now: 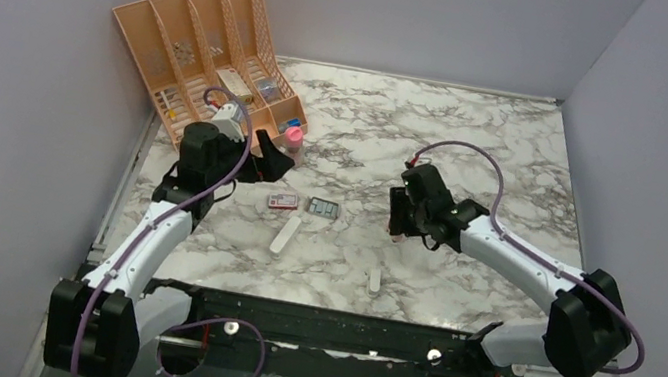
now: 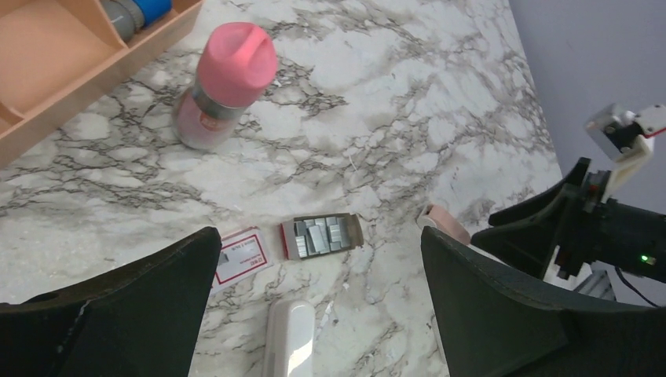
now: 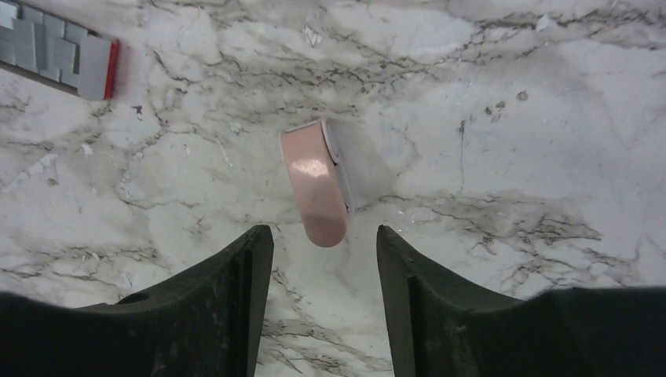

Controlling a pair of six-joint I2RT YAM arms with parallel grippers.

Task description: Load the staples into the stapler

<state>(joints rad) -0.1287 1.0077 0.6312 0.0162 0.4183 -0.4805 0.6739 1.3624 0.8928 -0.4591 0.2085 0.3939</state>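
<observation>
Ahead of right pincer (image 3: 323,232), between its spread fingers, no contact visible: pink stapler (image 3: 314,184), lying on its side on marble surface (image 1: 478,151). Probably the task's stapler, hard to confirm. Pincer released, holding nothing. Left pincer (image 1: 274,159) also released, wide apart, empty, pointed toward staples (image 2: 322,236) in grey tray near surface middle, just beside red-and-white sleeve (image 2: 242,255). White bar (image 2: 290,338) near tray, role unclear. Step in hand, by guess: grabbing stapler. Lower straight, centre fingers on long sides, close gently to avoid rolling it. Keep clear of tray to avoid scattering strips. Loading not yet begun.
</observation>
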